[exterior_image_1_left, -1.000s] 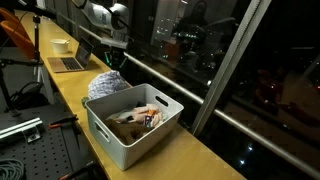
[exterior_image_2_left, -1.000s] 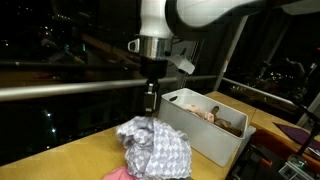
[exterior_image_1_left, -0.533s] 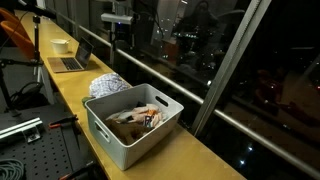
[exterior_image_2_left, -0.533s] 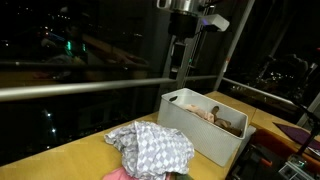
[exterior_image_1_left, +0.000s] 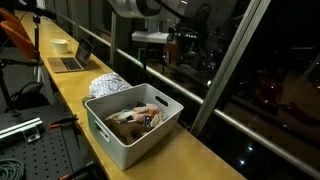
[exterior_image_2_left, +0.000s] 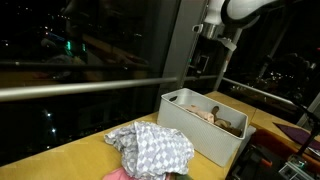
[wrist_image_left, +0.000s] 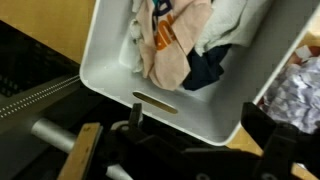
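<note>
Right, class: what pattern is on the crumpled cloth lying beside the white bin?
The cloth has a grey-and-white check, shown best in an exterior view.

Warm indoor light from above falls on the wooden surface (exterior_image_1_left: 75, 88), while the window glass (exterior_image_1_left: 250, 90) is night-dark with scattered reflections. Both exterior views are small and soft. In the wrist view the white bin (wrist_image_left: 110, 60) looks dull grey, and the fingers (wrist_image_left: 135, 115) near the lens are dark and blurred
</note>
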